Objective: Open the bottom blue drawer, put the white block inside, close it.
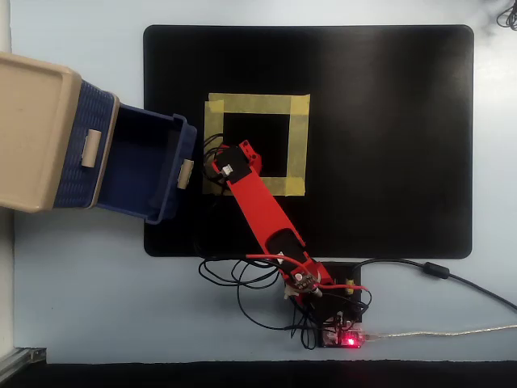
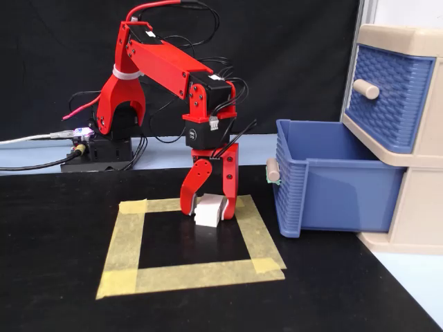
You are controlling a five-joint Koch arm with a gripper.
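Black mat (image 2: 62,235) — hand (image 2: 210,202) around white block (image 2: 208,210)

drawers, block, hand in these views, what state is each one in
bottom blue drawer: pulled open, nothing seen inside
top blue drawer: closed
white block: on the mat inside the tape square, between the hand's fingers
hand: down around the block, grip not confirmed

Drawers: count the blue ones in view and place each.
2. The bottom drawer is pulled out beside the tape square; the top drawer sits shut above it. None seems hidden.
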